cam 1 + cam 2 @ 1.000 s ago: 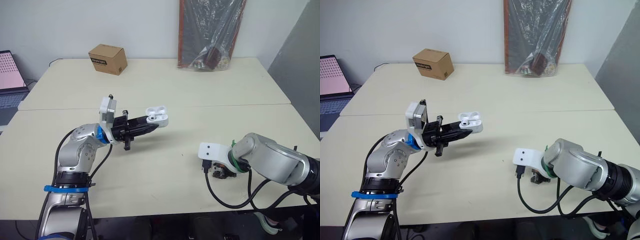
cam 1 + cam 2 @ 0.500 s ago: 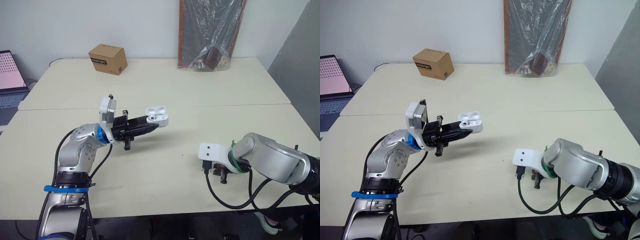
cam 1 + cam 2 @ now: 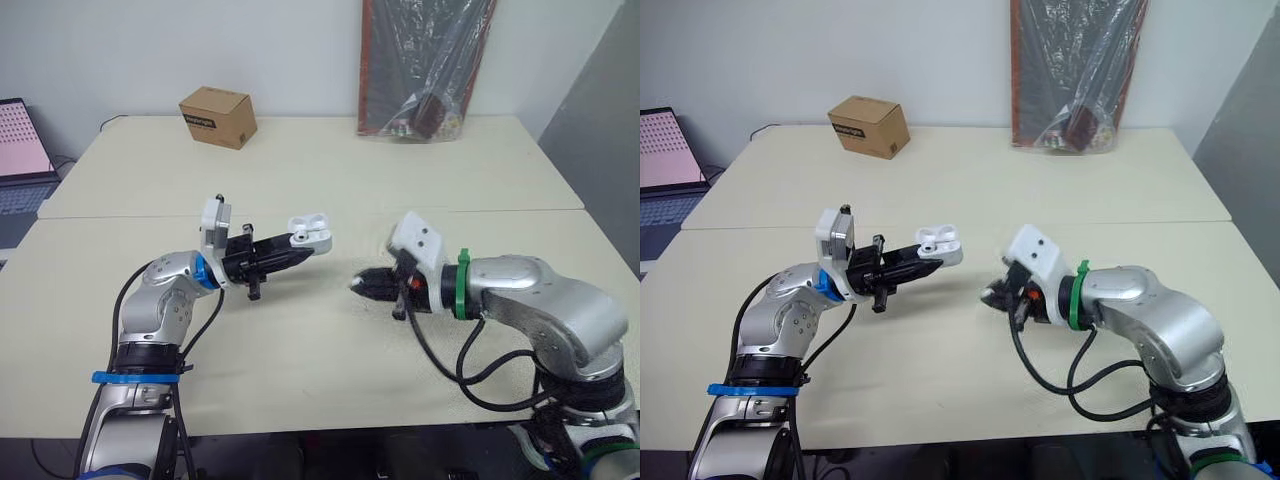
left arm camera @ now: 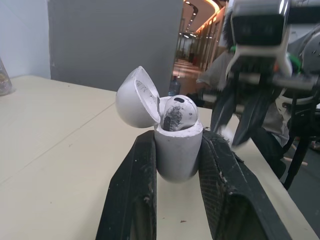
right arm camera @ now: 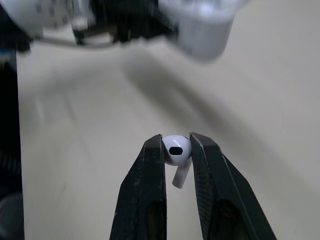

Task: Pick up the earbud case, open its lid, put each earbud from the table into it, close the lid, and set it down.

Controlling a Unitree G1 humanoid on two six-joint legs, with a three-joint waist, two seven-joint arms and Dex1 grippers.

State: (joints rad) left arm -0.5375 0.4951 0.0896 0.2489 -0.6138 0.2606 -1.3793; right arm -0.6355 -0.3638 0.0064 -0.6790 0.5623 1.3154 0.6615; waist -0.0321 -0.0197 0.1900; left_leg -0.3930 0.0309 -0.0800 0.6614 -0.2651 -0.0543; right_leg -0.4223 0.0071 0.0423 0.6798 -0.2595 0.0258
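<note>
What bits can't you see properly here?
Left wrist view: second slot of the open white plastic earbud case, hidden behind the seated white earbud.
Right wrist view: that case, blurred and cut off by the edge.
Eye views: label on the brown cardboard box, too small to read.

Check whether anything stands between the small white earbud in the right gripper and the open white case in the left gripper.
Nothing visible does. The small white earbud, pinched in the right gripper, faces the open white plastic case in the left gripper across open air. A second earbud sits inside it.
</note>
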